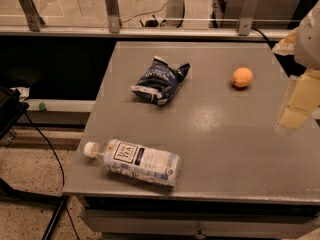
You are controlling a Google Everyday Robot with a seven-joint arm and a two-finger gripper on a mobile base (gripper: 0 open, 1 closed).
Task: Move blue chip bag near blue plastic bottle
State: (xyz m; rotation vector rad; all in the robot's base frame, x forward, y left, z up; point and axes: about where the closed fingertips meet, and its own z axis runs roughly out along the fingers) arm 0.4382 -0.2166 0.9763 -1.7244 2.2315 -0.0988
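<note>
Nearest the front edge, the blue plastic bottle [135, 162] lies on its side on the grey table [225, 134], its white cap pointing to the view's left. The gripper [298, 104] hangs at the view's right edge, over the table's right side. It is released. A small orange fruit [242, 77] sits near it. The blue chip bag [160, 80] lies crumpled farther left, well apart from the gripper and the bottle.
</note>
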